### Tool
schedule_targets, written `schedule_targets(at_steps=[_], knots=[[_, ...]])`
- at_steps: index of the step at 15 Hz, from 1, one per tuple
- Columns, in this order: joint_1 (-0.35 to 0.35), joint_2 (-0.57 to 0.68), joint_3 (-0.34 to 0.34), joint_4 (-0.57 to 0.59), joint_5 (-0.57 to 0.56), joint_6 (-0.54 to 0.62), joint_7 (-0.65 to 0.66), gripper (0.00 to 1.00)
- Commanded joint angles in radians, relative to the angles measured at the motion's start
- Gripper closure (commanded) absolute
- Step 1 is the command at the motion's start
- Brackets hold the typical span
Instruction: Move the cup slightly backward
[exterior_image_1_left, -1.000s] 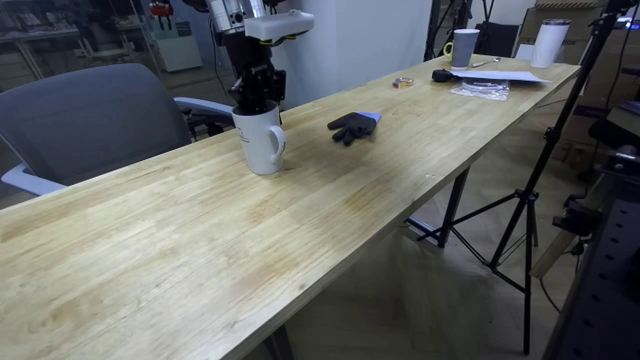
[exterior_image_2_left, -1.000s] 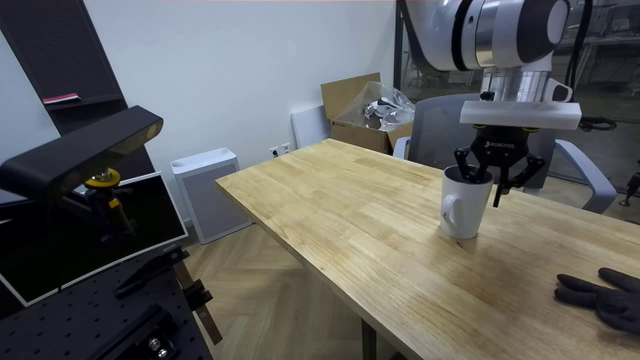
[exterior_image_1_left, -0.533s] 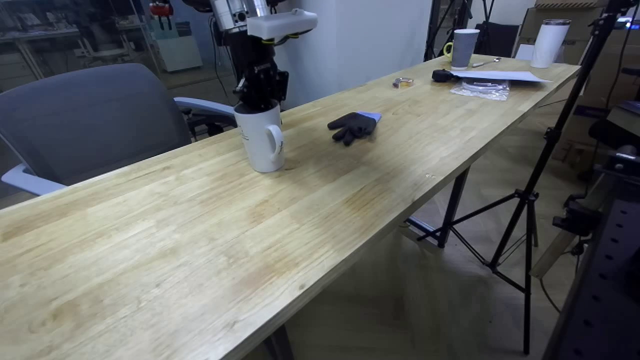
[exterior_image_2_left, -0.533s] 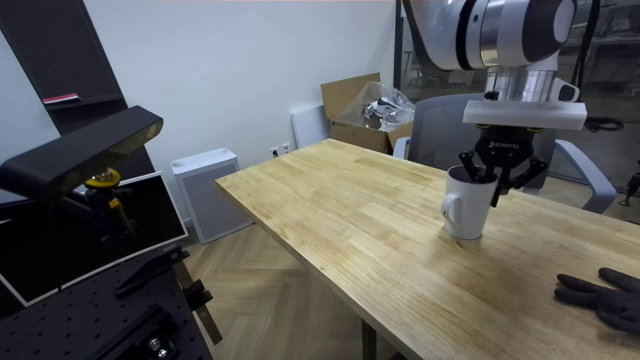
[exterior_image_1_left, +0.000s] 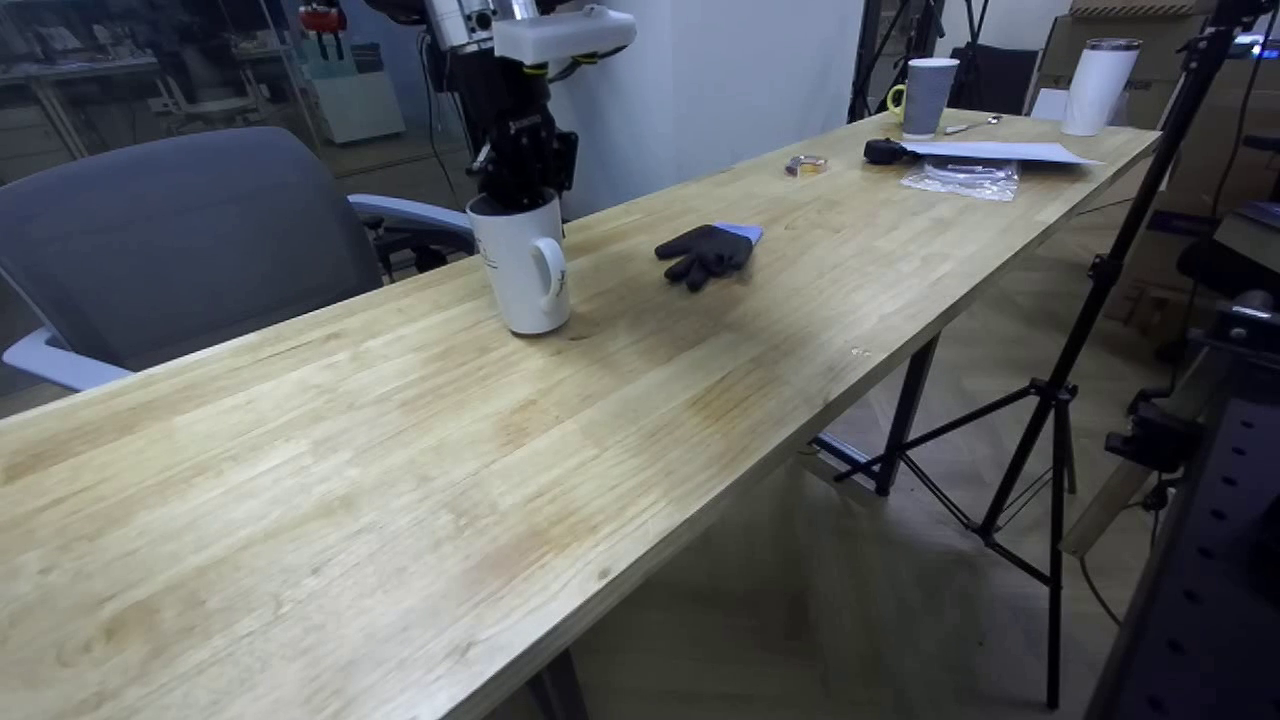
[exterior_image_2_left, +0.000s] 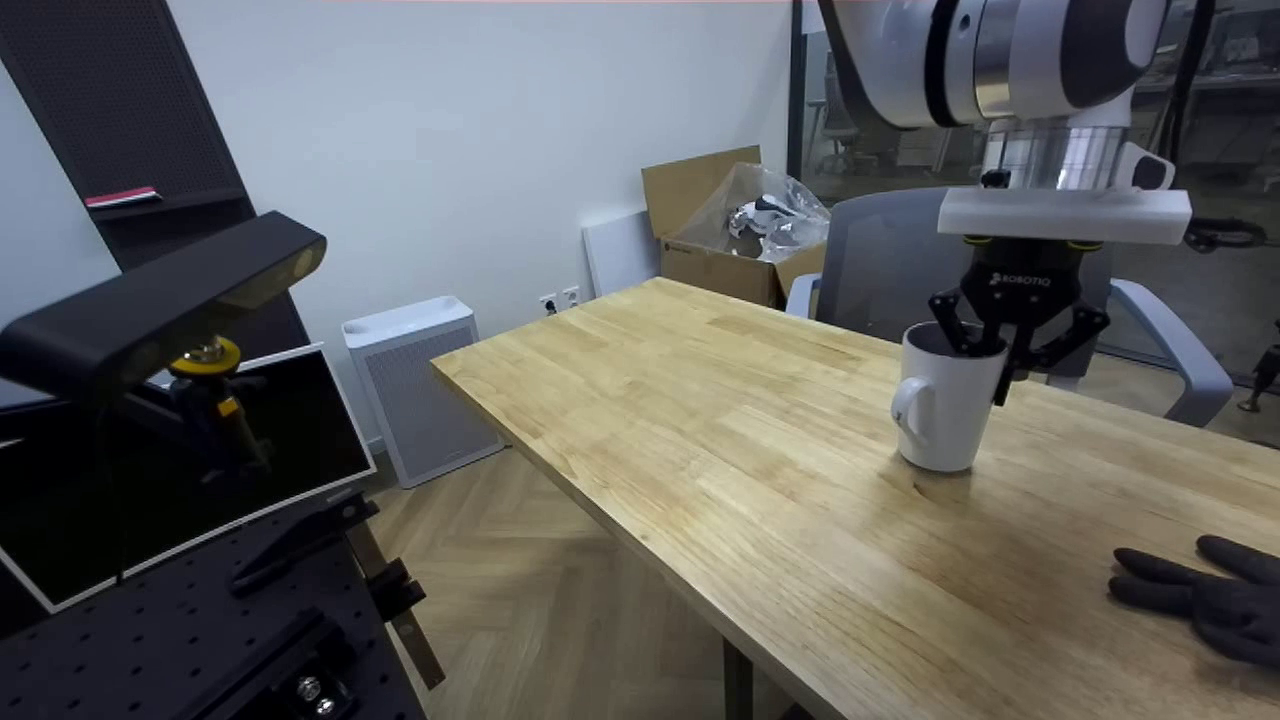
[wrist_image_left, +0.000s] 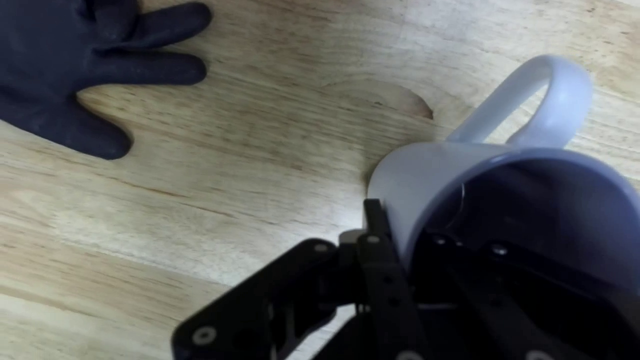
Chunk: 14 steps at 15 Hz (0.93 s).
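Pinching the wall of a white ceramic mug (exterior_image_2_left: 948, 415) with a black two-fingered Robotiq gripper (wrist_image_left: 403, 222), closed to little more than the thickness of that wall. Runs one finger down the outside and dips the other past the rim, into an interior too dark in the wrist view for tracing its tip. Has a white looped handle (wrist_image_left: 570, 105) free of both fingers. Cut off slightly at the rim by the right border of the wrist view. Roughly upright in both exterior views, at a pale wooden tabletop (exterior_image_1_left: 350, 480), hard to judge as touching the wood or just clear of it. Shows next, apart from the mug on the same wood, a dark glove (exterior_image_1_left: 706, 255) with splayed fingers and a pale blue cuff, cropped in the wrist view. Just past the tabletop's edge, shows a grey chair (exterior_image_2_left: 880, 260) with pale armrests, partly hidden behind the gripper. At the far end, shows a tall white tumbler (exterior_image_1_left: 1100, 88) and a grey tapered cup (exterior_image_1_left: 930, 98) beside a yellow loop (exterior_image_1_left: 894, 100), impossible to tie to that cup or another behind.
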Motion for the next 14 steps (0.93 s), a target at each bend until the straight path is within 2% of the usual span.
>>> schedule_targets(at_steps=[1,14], knots=[[0.004,-0.012,0.002,0.057,-0.005,-0.048,0.032,0.98],[0.01,-0.048,0.011,0.064,-0.005,-0.043,0.022,0.98]])
